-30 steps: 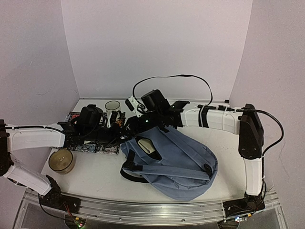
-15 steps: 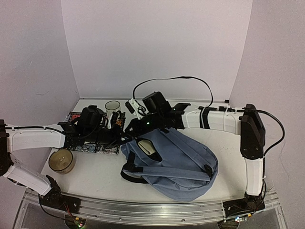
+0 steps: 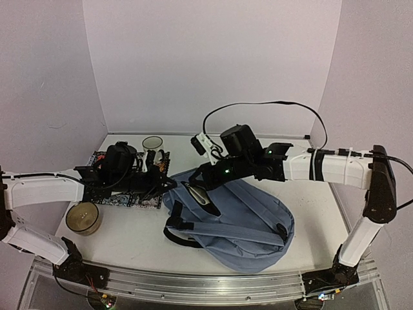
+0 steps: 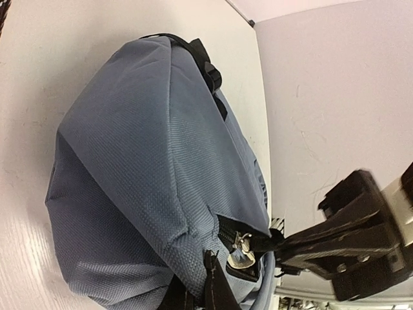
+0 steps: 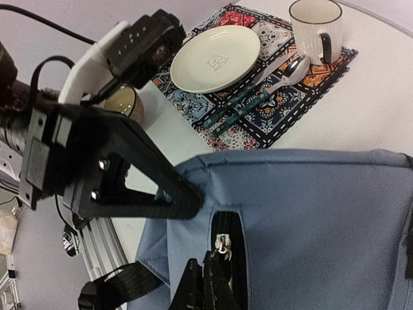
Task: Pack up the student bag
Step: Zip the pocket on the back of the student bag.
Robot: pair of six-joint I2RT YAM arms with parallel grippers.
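Note:
The student bag [image 3: 248,223], blue-grey with black straps, lies on the table in front of both arms. My left gripper [image 3: 166,186] is shut on the fabric at the bag's left corner, beside the end of the zipper [image 4: 208,261]. My right gripper [image 5: 203,261] is shut on the metal zipper pull [image 5: 221,244] at the end of the black zipper slot. In the left wrist view the same pull [image 4: 242,248] sits against the right gripper's black fingers [image 4: 290,242]. The left gripper's long black fingers [image 5: 151,190] cross the right wrist view just above the bag's corner.
Left of the bag lies a patterned placemat [image 5: 322,64] with a cream plate [image 5: 216,58], a spoon [image 5: 292,70], other cutlery and a white mug [image 5: 315,29]. A round tan tin [image 3: 82,217] stands near the front left. The white mug [image 3: 153,143] stands at the back.
My right gripper has shut on the zipper pull. Its wrist has shifted right and the arm's elbow has swung out to the right. The left gripper has kept its hold.

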